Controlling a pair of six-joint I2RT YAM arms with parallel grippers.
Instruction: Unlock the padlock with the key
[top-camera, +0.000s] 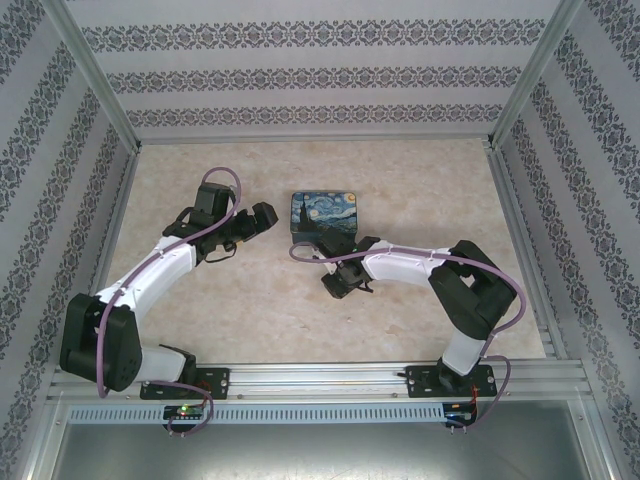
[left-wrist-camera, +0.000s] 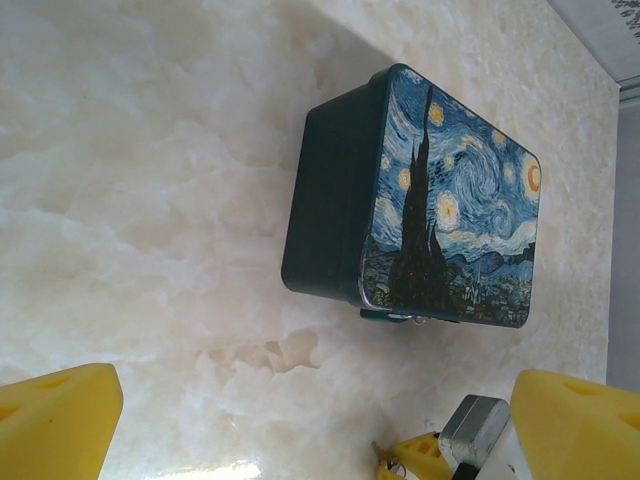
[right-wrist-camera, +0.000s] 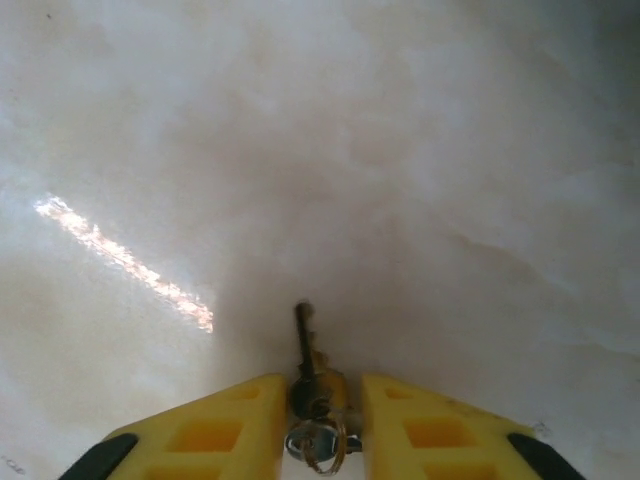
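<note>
The key (right-wrist-camera: 303, 345) is a thin grey metal key on a small ring. Its head sits between the yellow fingers of my right gripper (right-wrist-camera: 322, 385), which are closing onto it, and the blade points away over the marble top. From above, the right gripper (top-camera: 340, 283) hangs low, just in front of the tin. The padlock (left-wrist-camera: 398, 317) is a tiny blue body with a silvery shackle, at the tin's near lower edge. My left gripper (left-wrist-camera: 315, 430) is wide open and holds nothing. It stands left of the tin (top-camera: 262, 218).
The blue tin (top-camera: 325, 213) with the swirling night-sky print lies flat on the marble table (top-camera: 250, 300), between the two grippers. Patterned walls and metal frame rails (top-camera: 520, 250) enclose the table. My right gripper's yellow fingers (left-wrist-camera: 420, 460) also appear low in the left wrist view.
</note>
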